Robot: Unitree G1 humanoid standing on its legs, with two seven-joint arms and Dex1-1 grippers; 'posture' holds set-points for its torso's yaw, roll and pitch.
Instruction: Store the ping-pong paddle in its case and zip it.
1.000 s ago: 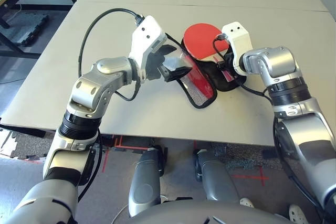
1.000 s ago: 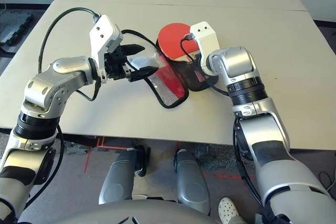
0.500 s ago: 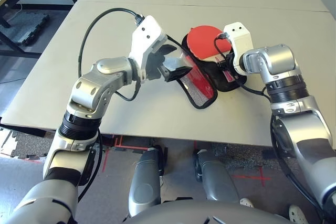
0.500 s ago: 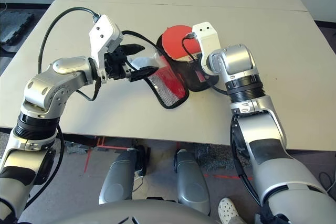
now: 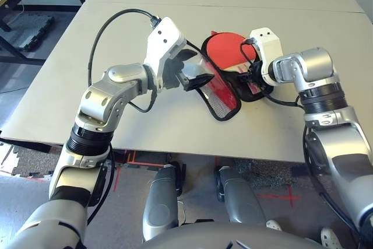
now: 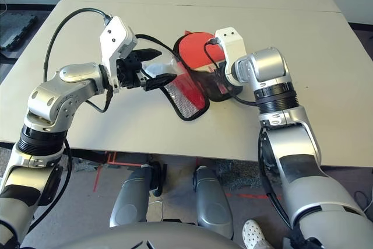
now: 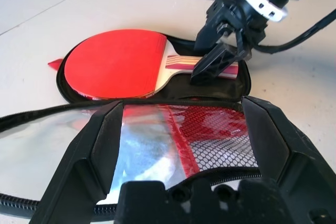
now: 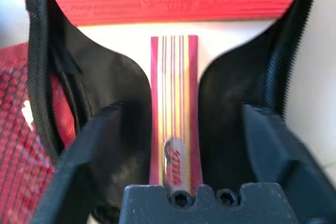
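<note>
While paddle [image 7: 118,64] lies in open case [image 7: 218,88], my right gripper [image 8: 176,140] straddles handle, fingers spread; left gripper [image 7: 181,135], also spread, spans case flap.

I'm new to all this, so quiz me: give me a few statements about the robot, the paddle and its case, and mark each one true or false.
1. The paddle lies in the open case. True.
2. The paddle's rubber face is blue. False: it is red.
3. The right gripper has its fingers open, one on either side of the handle. True.
4. The left gripper is squeezing the paddle's handle. False: its fingers are apart, over the case's clear and mesh flap.
5. The case is already zipped shut. False: its flap is folded out beside the paddle.
</note>
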